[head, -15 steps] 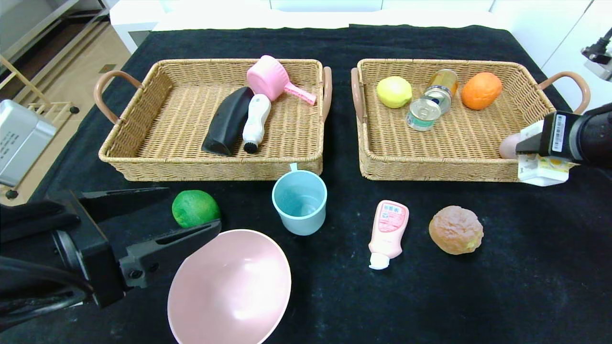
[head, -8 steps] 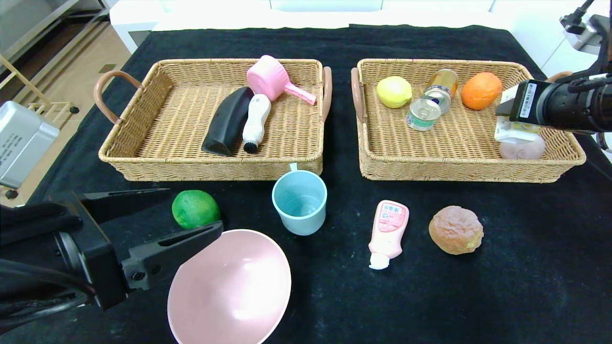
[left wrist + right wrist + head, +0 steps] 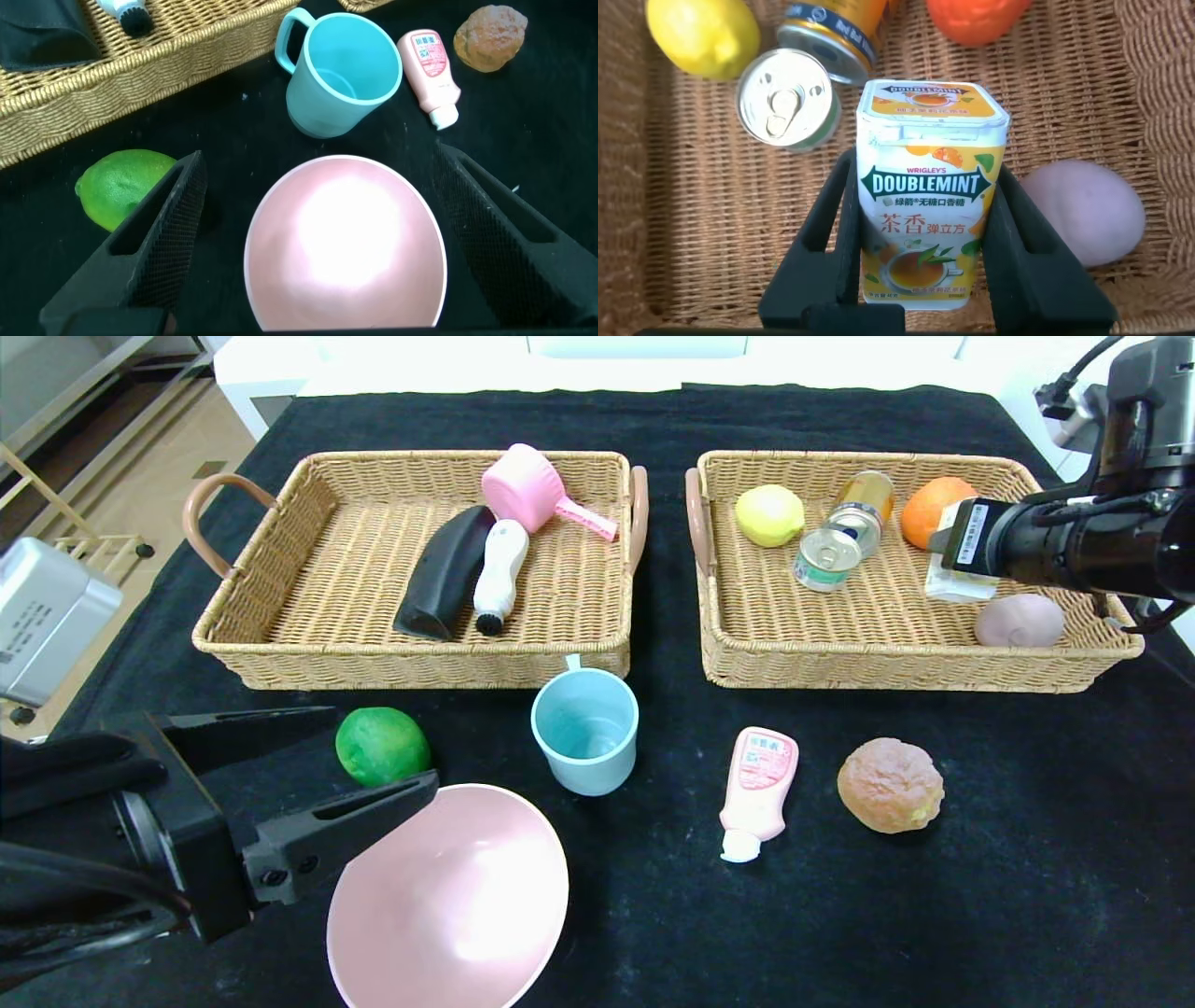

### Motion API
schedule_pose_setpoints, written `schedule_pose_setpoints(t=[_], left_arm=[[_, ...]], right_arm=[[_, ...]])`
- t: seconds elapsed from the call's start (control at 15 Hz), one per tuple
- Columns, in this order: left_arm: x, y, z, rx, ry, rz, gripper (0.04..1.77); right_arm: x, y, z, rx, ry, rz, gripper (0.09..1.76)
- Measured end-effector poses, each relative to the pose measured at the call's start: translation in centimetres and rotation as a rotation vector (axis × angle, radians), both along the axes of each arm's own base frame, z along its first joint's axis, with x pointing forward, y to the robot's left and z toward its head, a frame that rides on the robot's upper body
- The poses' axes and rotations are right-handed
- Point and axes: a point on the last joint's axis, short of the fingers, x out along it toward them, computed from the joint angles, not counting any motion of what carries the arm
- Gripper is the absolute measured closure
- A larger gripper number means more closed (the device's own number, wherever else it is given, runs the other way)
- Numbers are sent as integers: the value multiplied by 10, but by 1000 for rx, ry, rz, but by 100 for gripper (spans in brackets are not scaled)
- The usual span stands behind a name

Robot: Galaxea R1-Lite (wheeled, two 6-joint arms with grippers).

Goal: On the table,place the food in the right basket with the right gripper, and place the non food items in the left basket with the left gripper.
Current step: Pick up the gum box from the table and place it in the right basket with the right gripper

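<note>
Presently the right gripper (image 3: 920,252) hangs over the right basket (image 3: 896,663), its jaws clenched on the sides of a white Doublemint carton (image 3: 929,201) with orange fruit print. The carton is held between the jaws above the wicker floor, presumably for release there, since it counts as food. Around the jaws lie a yellow lemon (image 3: 701,33), two cans (image 3: 789,98), an orange (image 3: 976,19) and a pale pink egg-shaped item (image 3: 1083,210) just beside one jaw.

The left gripper (image 3: 313,233) has its jaws released and spread wide, the pink bowl (image 3: 346,247) between them; neither jaw appears to touch the rim. This placing suits a grasp of a non-food item bound for the left basket (image 3: 411,663). The green fruit (image 3: 121,187) sits just outside one jaw; the blue mug (image 3: 341,75), pink bottle (image 3: 428,70) and brown bun (image 3: 491,37) lie beyond the jaw tips on the worktop (image 3: 1027,859).

In the head view the right jaws are hidden behind the arm, and the carton shows only in part. Whether it rests on the basket floor cannot be told.
</note>
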Motion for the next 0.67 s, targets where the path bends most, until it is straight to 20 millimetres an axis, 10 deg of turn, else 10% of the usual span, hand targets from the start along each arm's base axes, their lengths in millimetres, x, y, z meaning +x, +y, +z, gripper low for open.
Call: schedule_pose_setpoints(t=[0.47, 0.67], left_arm=[[0, 0, 0, 0, -1, 1, 9], [0, 0, 1, -3, -6, 1, 9]], right_arm=[[12, 1, -10, -3, 13, -8, 105], [13, 0, -11, -5, 19, -12, 80]])
